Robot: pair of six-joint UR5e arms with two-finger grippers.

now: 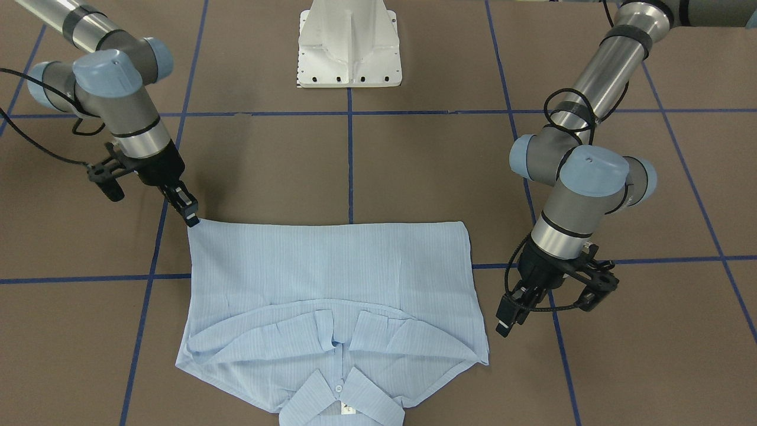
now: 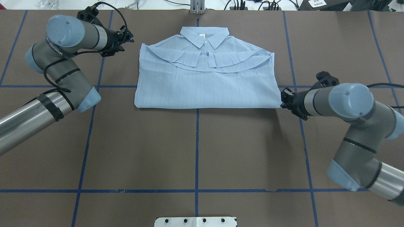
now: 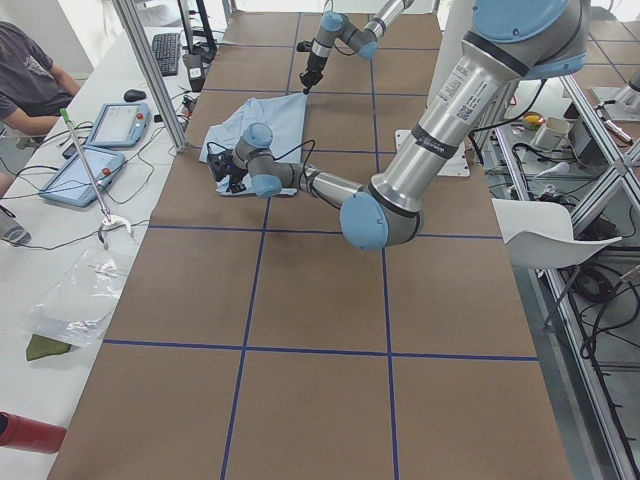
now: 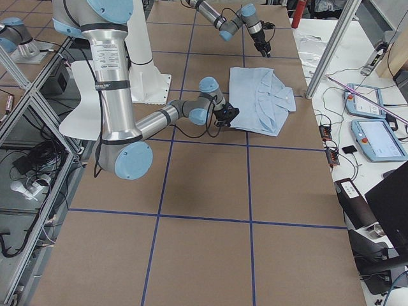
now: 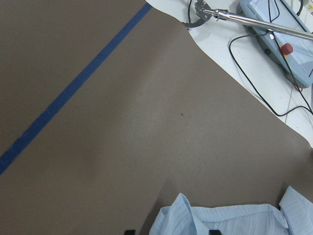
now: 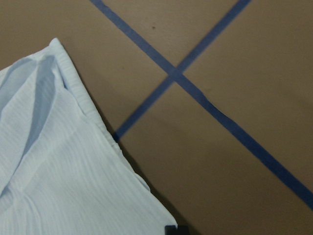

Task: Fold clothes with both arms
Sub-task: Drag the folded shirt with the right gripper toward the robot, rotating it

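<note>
The pale-blue striped shirt lies folded flat on the brown table, collar at the far side from the robot. It also shows in the front view. My left gripper hangs just off the shirt's collar-side edge and touches nothing. In the left wrist view its jaws stand apart, with shirt cloth low between them. My right gripper is shut at the near corner of the fold. In the right wrist view the shirt corner ends at its tips.
The white pedestal base stands at the robot's side of the table. Blue tape lines cross the brown surface. A side bench with tablets and cables runs beyond the shirt's collar side, and a person sits there.
</note>
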